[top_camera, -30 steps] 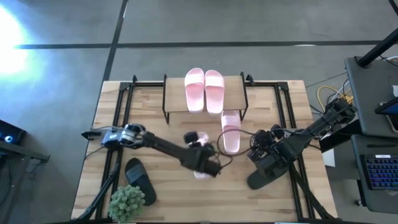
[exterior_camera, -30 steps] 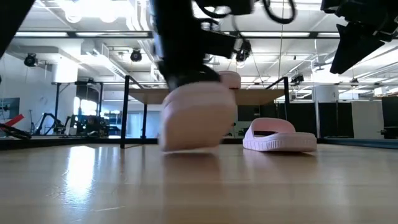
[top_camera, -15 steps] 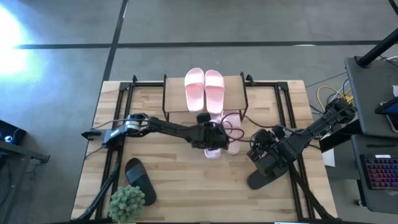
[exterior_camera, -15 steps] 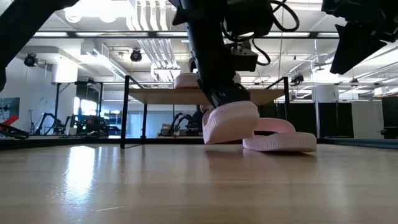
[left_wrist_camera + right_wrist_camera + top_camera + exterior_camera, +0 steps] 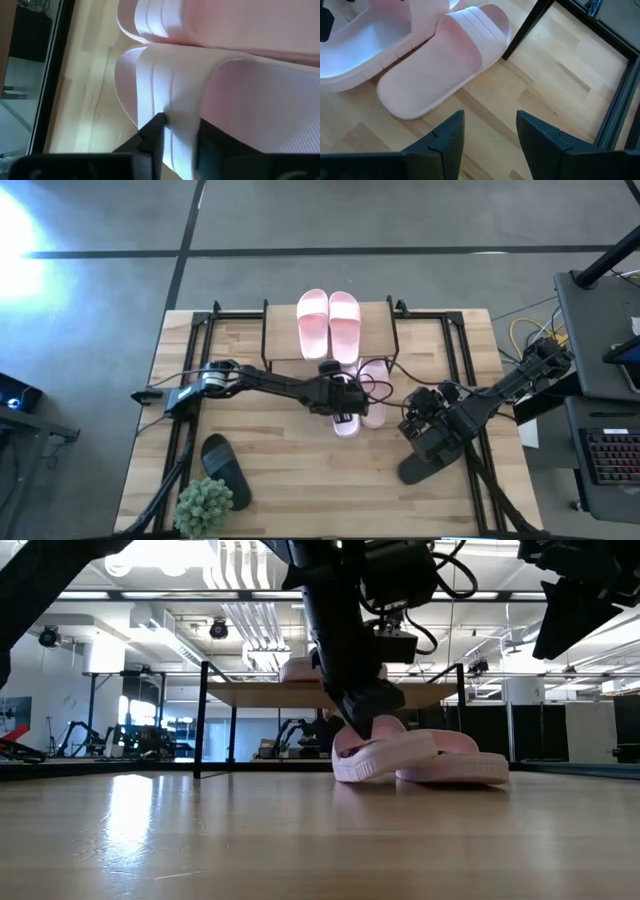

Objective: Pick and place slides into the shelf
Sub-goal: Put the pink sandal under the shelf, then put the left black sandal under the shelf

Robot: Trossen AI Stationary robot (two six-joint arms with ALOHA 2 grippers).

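The table's near half lies open between a black slide beside the plant and the right arm. In front of the shelf passage is blocked — two pink slides lie side by side under the left gripper.

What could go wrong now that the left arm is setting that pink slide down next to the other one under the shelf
The held pink slide sits tilted against the second pink slide; letting go could leave it propped up instead of flat. The left end effector has one finger on the strap, so pulling back may drag the slide out from under the shelf. The right end effector hovers close by, so the arms could collide.
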